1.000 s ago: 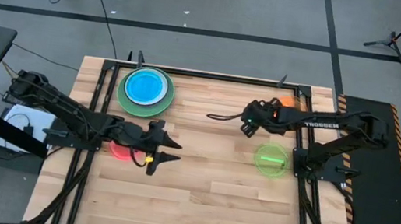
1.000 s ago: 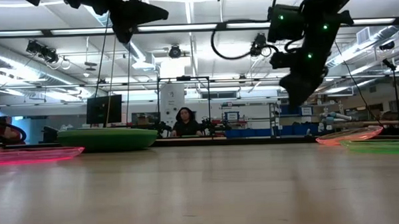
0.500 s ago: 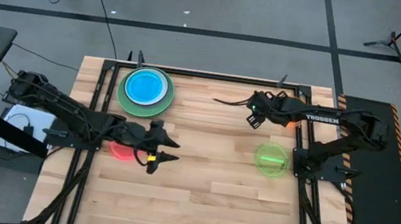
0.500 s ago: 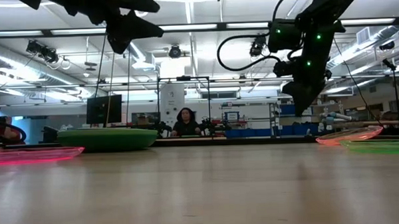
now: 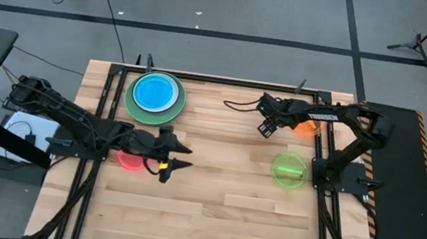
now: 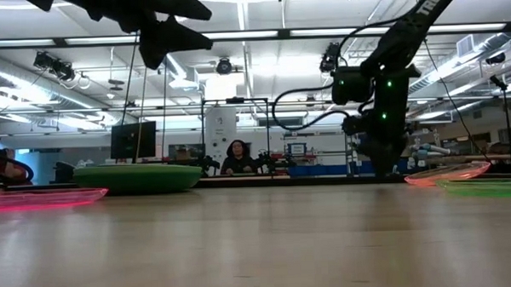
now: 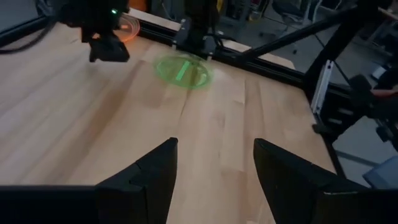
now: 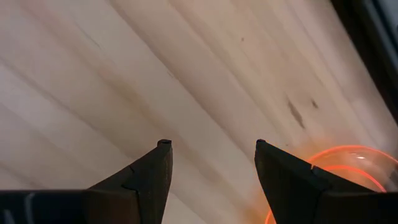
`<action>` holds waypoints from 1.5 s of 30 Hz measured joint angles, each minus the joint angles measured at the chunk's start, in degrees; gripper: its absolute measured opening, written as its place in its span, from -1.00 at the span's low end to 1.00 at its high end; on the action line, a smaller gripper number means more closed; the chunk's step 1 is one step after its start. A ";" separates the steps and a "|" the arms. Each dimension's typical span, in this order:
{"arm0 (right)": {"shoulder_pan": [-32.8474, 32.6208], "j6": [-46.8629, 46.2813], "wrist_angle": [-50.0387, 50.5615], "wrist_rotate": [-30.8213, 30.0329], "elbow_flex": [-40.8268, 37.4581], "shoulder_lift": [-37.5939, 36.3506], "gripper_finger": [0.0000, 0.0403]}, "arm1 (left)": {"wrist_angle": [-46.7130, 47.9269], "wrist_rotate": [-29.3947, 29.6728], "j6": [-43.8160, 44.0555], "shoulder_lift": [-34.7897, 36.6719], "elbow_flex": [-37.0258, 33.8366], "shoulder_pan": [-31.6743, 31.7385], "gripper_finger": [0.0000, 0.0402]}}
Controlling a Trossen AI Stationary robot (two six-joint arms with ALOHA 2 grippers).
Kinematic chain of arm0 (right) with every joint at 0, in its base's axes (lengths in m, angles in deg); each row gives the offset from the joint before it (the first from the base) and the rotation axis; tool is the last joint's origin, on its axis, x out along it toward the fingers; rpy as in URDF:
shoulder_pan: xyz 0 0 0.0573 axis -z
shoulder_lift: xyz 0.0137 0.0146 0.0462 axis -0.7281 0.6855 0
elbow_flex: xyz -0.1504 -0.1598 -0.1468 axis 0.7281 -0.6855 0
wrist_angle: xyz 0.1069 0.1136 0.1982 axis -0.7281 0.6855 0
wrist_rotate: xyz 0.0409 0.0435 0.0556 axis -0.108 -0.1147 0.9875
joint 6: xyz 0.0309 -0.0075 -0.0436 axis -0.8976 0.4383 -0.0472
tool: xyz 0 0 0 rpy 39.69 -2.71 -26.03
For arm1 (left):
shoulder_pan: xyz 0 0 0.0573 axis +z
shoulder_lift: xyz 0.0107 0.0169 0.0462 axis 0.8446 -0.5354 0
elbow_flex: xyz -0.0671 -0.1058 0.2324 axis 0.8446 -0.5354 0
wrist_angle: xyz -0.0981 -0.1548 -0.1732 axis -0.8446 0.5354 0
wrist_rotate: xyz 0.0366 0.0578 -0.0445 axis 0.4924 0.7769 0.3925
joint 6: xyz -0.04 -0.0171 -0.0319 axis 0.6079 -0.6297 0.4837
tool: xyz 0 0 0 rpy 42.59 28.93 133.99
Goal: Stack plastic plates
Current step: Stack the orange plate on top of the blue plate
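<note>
The right pincer (image 5: 268, 127), fingers wide and empty, has swung down beside the orange plate (image 5: 307, 127); the left pincer (image 5: 176, 155) hovers wide above the worktop (image 5: 219, 196), near the red plate (image 5: 129, 161).

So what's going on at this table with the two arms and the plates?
A two-armed robot is stacking plastic plates. A blue plate already sits on the green plates at the back left. The right gripper, open and empty, hangs low beside the orange plate; the lime plate lies nearer the front. The left gripper, also open and empty, hovers just past the red plate.
</note>
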 joint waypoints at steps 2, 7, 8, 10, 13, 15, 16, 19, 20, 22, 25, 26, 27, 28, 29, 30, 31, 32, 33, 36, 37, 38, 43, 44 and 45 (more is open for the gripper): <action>0.25 0.30 0.00 -0.10 0.00 0.50 0.16 | 0.41 0.00 -0.78 0.00 0.00 0.57 0.08; 2.47 0.75 0.05 -0.84 0.00 0.12 0.16 | 1.78 -0.08 -3.99 0.00 0.00 2.88 0.08; 3.03 0.73 0.13 -1.34 0.00 -0.03 0.16 | 1.79 -0.04 -4.33 0.00 0.00 3.33 0.08; 4.13 0.75 0.11 -1.82 0.02 -0.07 0.16 | 1.75 -0.02 -4.53 0.00 0.00 4.22 0.08; 5.42 1.10 0.12 -1.76 0.02 0.07 0.16 | 1.60 -0.04 -4.84 0.00 0.00 5.42 0.08; 5.74 1.84 -0.10 -1.64 0.02 0.07 0.16 | 0.84 -0.04 -7.45 0.00 0.00 6.02 0.08; 5.82 2.08 -0.12 -1.66 0.07 0.07 0.16 | -0.17 -0.06 -9.07 0.00 0.00 6.30 0.08; 5.86 2.02 0.14 -1.78 0.50 0.07 0.16 | -4.80 -0.52 -13.44 0.00 0.00 7.23 0.08; 5.74 1.83 0.26 -1.78 0.69 0.07 0.16 | -6.90 -1.44 -14.34 0.00 0.00 7.59 0.08; 5.35 1.68 0.26 -1.82 0.85 0.07 0.16 | -11.86 -2.86 -16.18 0.00 0.00 8.01 0.08; 4.56 0.37 1.93 -1.55 0.85 0.07 0.16 | -17.90 -2.89 -18.01 0.03 0.07 8.03 0.08; 4.43 0.12 3.09 -1.07 0.85 0.07 0.16 | -17.86 -2.78 -19.09 0.28 0.09 7.88 0.08; 4.29 -0.42 4.50 -0.57 0.85 0.07 0.16 | -16.52 -1.91 -20.01 0.96 0.05 7.55 0.08; 4.25 -1.10 5.99 -0.18 0.85 0.09 0.16 | -15.39 -0.48 -21.07 1.60 0.03 7.13 0.08; 4.25 -1.98 7.53 -0.07 0.85 0.07 0.16 | -14.36 1.06 -22.03 2.18 0.07 6.80 0.08; 4.27 -2.69 8.93 -0.24 0.85 0.09 0.16 | -12.13 2.28 -22.48 2.78 0.11 6.57 0.08; 4.27 -3.40 10.06 -0.56 0.84 0.07 0.16 | -9.72 2.83 -22.59 3.26 0.10 6.44 0.08; 4.35 -4.06 10.65 -0.73 0.83 0.08 0.16 | -7.54 2.88 -22.72 3.64 0.06 6.44 0.08; 4.58 -4.62 10.80 -0.70 0.83 0.09 0.16 | -5.98 2.96 -23.17 4.19 -0.03 6.44 0.08; 5.40 -6.78 11.42 -0.51 0.83 0.07 0.16 | -5.09 3.04 -26.70 6.51 -0.04 6.42 0.08; 5.71 -7.61 11.95 -0.60 0.83 0.08 0.15 | -5.02 3.12 -27.81 7.34 0.00 6.22 0.08; 5.99 -8.63 12.71 -1.14 0.83 0.08 0.15 | -4.40 3.06 -28.65 8.29 0.00 5.94 0.08; 6.41 -15.09 19.49 -1.83 0.83 0.09 0.06 | 4.10 3.39 -28.11 15.09 0.00 1.62 0.08; 5.92 -16.27 20.56 -1.78 0.83 0.09 0.04 | 5.83 3.90 -27.19 16.60 0.00 0.15 0.08; 5.25 -17.26 21.36 -1.51 0.83 0.07 0.01 | 7.47 4.47 -26.59 18.16 0.00 -1.56 0.08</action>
